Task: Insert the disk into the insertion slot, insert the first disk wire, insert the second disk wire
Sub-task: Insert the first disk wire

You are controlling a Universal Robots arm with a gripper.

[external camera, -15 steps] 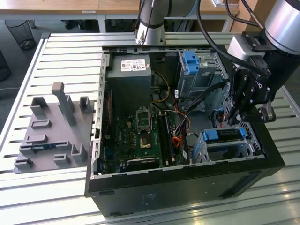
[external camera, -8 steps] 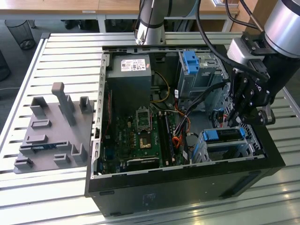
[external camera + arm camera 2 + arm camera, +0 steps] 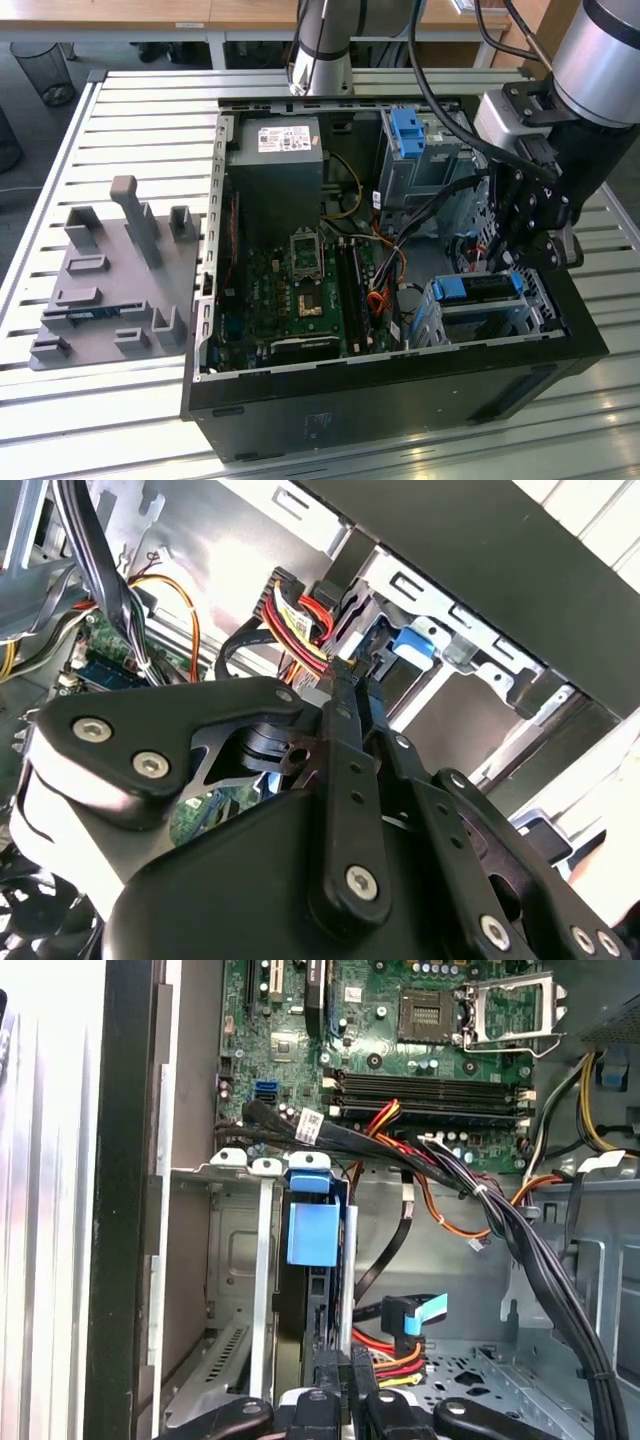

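Down at the lower right of the exterior view, the disk (image 3: 480,287) in its blue frame sits in the metal slot (image 3: 430,322) of an open computer case (image 3: 400,390) on the slatted desk (image 3: 130,110). We see the claw (image 3: 507,262) poised just above the disk; it is shut. In the first wrist view, a blue plug (image 3: 412,1315) and red-and-yellow wires (image 3: 392,1360) lie just beside the slot.
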